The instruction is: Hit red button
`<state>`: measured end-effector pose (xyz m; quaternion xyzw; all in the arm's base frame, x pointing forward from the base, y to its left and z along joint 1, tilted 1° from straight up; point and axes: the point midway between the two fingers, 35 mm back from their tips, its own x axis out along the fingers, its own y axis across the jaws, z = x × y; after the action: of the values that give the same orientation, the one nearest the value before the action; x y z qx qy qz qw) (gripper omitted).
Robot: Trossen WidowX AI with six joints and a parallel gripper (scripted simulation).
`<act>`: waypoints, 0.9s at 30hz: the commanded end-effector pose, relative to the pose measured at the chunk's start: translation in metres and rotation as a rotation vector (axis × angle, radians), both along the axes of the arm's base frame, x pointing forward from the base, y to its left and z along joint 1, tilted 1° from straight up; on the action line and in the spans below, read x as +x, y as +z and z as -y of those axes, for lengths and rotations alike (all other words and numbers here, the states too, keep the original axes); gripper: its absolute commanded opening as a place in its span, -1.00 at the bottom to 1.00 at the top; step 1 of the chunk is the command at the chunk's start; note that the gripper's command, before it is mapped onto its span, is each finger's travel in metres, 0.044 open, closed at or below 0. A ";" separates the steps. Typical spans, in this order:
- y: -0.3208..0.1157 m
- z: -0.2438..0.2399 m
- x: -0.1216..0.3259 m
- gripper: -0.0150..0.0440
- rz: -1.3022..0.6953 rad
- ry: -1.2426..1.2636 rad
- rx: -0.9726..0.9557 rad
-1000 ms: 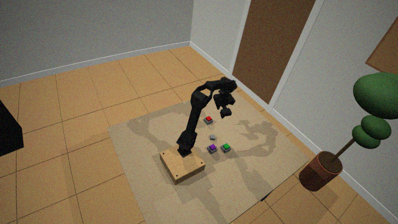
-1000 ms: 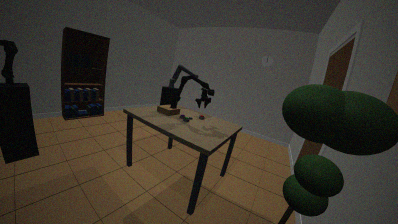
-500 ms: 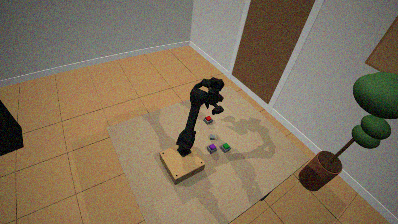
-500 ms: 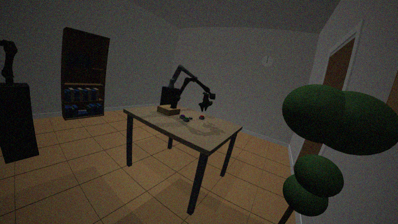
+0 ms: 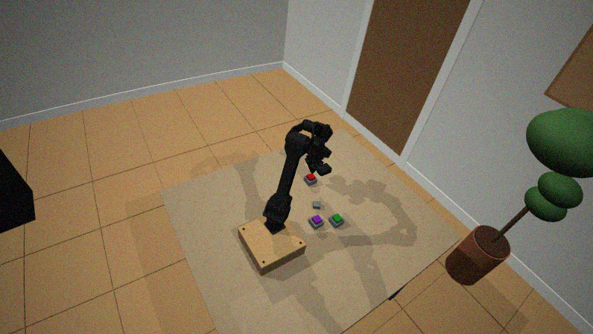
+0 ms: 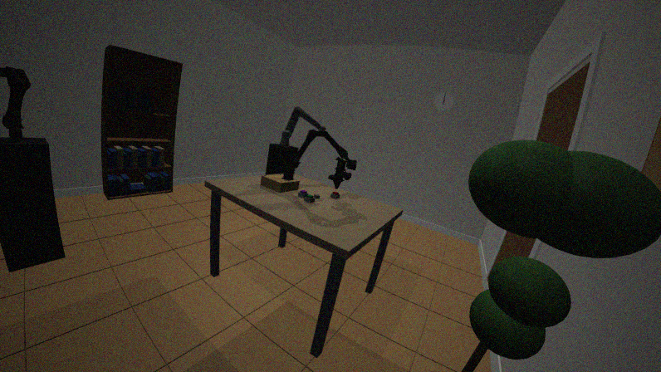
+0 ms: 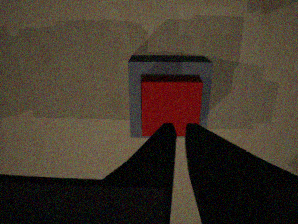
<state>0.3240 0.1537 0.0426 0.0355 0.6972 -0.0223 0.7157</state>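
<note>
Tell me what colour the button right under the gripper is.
Red, set in a grey housing. The button shows best in the wrist view, just beyond the shut gripper.

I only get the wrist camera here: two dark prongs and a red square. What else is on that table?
Observer: A purple button and a green button sit near the arm's wooden base, apart from the red button.
Operator: Anything between them?
Observer: One small grey block, off to one side of the gripper.
Operator: Is the gripper touching the red one?
Observer: From the side it hangs just above it, fingers shut, holding nothing.
</note>
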 end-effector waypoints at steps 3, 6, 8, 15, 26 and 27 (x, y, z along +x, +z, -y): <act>-0.001 -0.001 0.000 -0.42 0.000 0.005 0.006; -0.004 -0.001 0.000 -0.42 0.000 0.005 0.006; -0.008 -0.001 0.001 -0.42 0.000 0.005 0.006; -0.019 -0.002 0.001 -0.42 0.000 0.005 0.006; -0.033 -0.002 0.001 -0.42 0.000 0.005 0.006; -0.033 -0.002 0.001 -0.42 0.000 0.005 0.006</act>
<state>0.3255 0.1548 0.0124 0.0357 0.6962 -0.0215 0.7166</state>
